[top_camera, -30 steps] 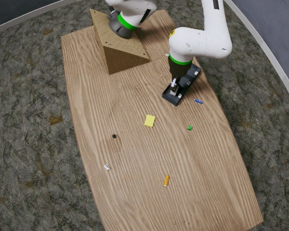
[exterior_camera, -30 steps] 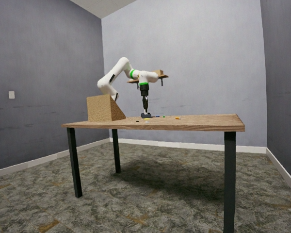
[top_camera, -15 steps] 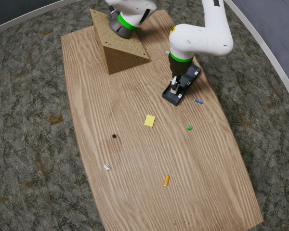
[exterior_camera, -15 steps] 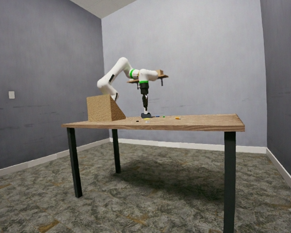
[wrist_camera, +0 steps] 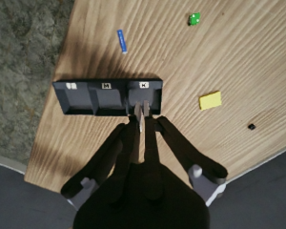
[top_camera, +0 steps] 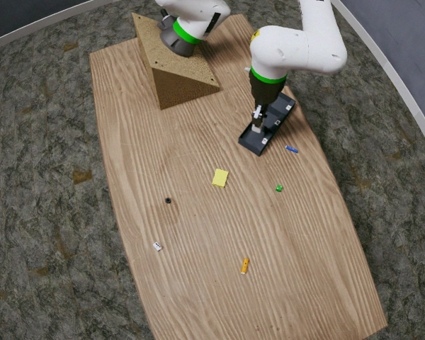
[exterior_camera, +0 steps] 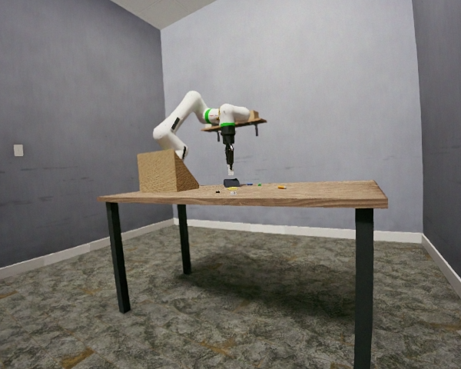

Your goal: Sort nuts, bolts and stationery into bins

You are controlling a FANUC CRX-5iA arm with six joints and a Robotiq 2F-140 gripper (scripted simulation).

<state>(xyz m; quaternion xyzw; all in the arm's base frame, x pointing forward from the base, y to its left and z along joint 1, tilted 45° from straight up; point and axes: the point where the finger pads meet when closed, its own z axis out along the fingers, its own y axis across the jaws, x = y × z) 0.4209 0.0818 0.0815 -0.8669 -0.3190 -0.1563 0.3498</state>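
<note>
1. End effector (top_camera: 256, 128) (exterior_camera: 230, 171) (wrist_camera: 143, 107) nearly shut, slim gap, a small pale piece seen in it; over the tray (top_camera: 249, 146) (exterior_camera: 231, 183) (wrist_camera: 78, 114), at the K end. If it drops without lifting clear, tips could knock a wall and tilt the tray.
2. M bin (top_camera: 270, 117) (wrist_camera: 110, 98) is mid-tray, beside K; aiming short means wrong bin. Far label unreadable, probably F.
3. Black bit (top_camera: 168, 200) (exterior_camera: 217, 192) (wrist_camera: 252, 127), maybe a nut, sits on desk; small, easily pinched off-centre.
4. Yellow pad (top_camera: 219, 178) (exterior_camera: 232, 188) (wrist_camera: 210, 100), on desk, likely stationery; set in crooked, it could overhang.
</note>
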